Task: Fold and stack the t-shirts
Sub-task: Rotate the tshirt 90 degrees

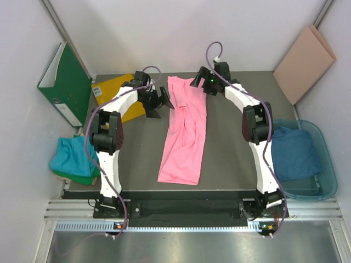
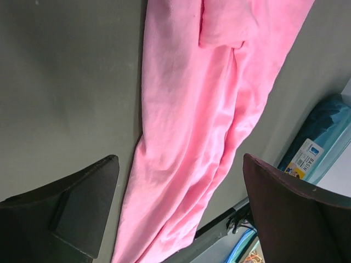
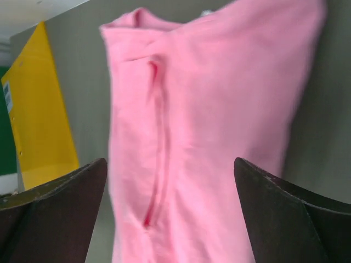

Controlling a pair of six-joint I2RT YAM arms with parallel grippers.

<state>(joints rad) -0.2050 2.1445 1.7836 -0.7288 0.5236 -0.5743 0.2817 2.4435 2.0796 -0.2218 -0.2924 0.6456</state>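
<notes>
**Q:** Left gripper [image 2: 180, 159]: how is it found?

**R:** Its dark jaws are spread wide and nothing is caught between them. It is held over the dark grey tabletop [image 1: 230, 142], just left of the pink cloth, in the upper centre of the overhead frame. In its own wrist view the cloth is seen running beneath the gap.

**Q:** And the right gripper [image 3: 170, 161]?

**R:** Its jaws are likewise parted and nothing is gripped. It is placed at the far right corner of the same cloth, at top centre of the overhead frame.

**Q:** Where is the garment being worked?

**R:** The bright pink soft cloth t-shirt [image 1: 184, 137] is laid as a long narrow strip down the middle of the frame. Its near end is close to the table's near edge and its far end lies between the two grippers. Wrinkles and a lengthwise fold are seen along it.

**Q:** What else is noted, from near to far?

**R:** At lower left, a crumpled teal cloth shirt [image 1: 68, 156] is piled on a green one [image 1: 82, 178] at the left margin of the tabletop. At lower right, a dark blue cloth shirt [image 1: 293, 153] is held in a clear bluish plastic tub [image 1: 329, 175]. Farther back, at upper left, a flat yellow square sheet [image 1: 109, 90] is partly covered by the left arm. An upright green rigid binder [image 1: 66, 82] is set against the wall there. At upper right, a pale beige flat folder [image 1: 304, 63] is propped against the wall.
</notes>
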